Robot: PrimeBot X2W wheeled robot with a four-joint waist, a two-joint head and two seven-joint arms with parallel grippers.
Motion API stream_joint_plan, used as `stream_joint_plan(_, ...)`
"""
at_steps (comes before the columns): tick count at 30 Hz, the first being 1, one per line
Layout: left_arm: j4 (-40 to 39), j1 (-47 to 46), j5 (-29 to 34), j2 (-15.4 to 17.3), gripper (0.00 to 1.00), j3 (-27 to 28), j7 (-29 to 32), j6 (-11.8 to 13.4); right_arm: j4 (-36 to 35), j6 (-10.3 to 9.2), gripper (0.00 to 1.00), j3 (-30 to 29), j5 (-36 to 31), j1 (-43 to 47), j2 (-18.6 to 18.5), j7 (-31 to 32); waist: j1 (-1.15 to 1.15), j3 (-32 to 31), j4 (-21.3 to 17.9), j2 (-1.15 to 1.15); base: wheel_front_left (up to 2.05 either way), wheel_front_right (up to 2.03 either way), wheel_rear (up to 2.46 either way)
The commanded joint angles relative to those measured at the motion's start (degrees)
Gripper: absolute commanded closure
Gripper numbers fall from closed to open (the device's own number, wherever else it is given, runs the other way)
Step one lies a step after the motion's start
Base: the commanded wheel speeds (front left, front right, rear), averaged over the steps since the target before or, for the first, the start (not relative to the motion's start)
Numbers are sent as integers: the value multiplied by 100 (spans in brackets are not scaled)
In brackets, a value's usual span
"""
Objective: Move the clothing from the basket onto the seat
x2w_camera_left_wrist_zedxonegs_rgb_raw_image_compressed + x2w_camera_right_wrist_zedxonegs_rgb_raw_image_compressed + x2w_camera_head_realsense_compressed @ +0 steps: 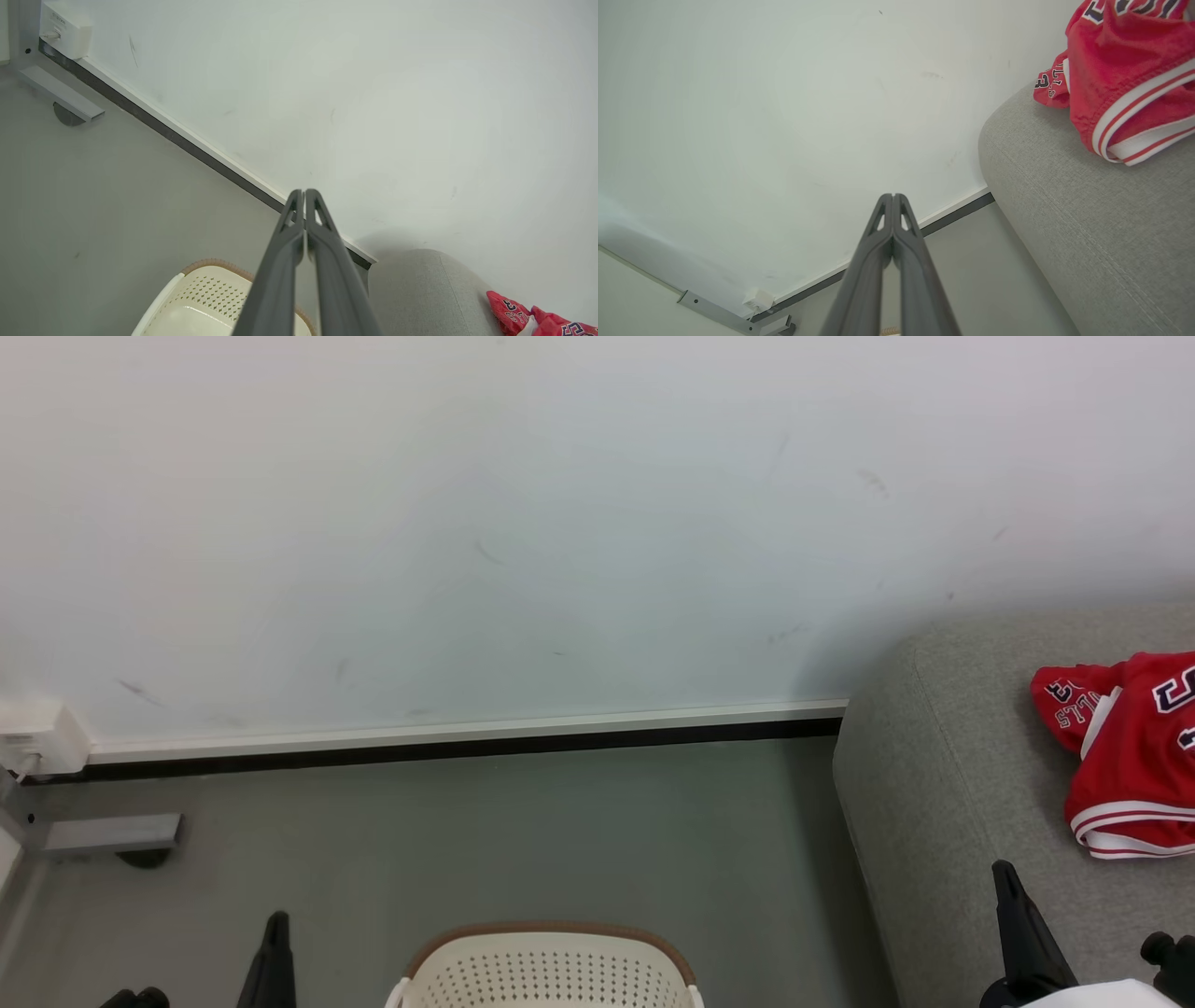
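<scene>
Head view, basket: the round cream-white perforated plastic basket [546, 980] with a brown rim stands on the grey floor [467, 840] at the bottom edge, between the two claws. Just its far wall shows here, so its contents cannot be told.
Head view, clothing: the red sports clothing [1134, 756] with white striped trim and dark lettering lies heaped on the large grey fabric sofa [943, 784] at the right, well apart from the basket.
Head view, claws: the left claw [276, 922] rises at lower left over the floor. The right claw [1003, 870] rises at lower right over the sofa's front part.
Left wrist view, basket: the basket [205, 291] is seen from above, and the stretch of its inside bottom in sight is bare cream plastic (more of the inside than the head view gives).
Left wrist view, left claw: the left claw [304, 192] has its fingers pressed together tip to tip and grips nothing. It points at the dark skirting strip [187, 140] below the white wall [373, 93].
Left wrist view, corner: a red edge of the clothing [514, 315] lies on the sofa [420, 289].
Right wrist view, clothing: the clothing [1120, 84] shows close up, with its white-and-red banded hem resting near the sofa's [1087, 224] rounded end (the weave is plain here).
Right wrist view, right claw: the right claw [893, 196] is closed flat, finger against finger, and empty. It points at the wall, just beside the sofa's end.
</scene>
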Motion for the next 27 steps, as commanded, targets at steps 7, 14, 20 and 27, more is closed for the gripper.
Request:
stream_joint_plan(7, -130, -190, -711, 44, 100, 3, 180, -39, -75, -5, 100, -172, 590, -195, 20, 160, -1, 13, 4, 0, 0, 0, 0)
stream_joint_plan(14, -166, -238, -1232, 47, 100, -1, 316, -52, -74, -6, 100, -286, 1035, -227, 50, 285, -1, 27, 8, 0, 0, 0, 0)
stream_joint_plan(20, -193, -272, -1650, 49, 100, -3, 427, -61, -73, -6, 100, -372, 1390, -253, 72, 386, -1, 38, 11, 0, 0, 0, 0)
stream_joint_plan(27, -219, -311, -2122, 51, 100, -5, 545, -70, -72, -7, 100, -474, 1781, -268, 89, 494, -1, 51, 15, 0, 0, 0, 0)
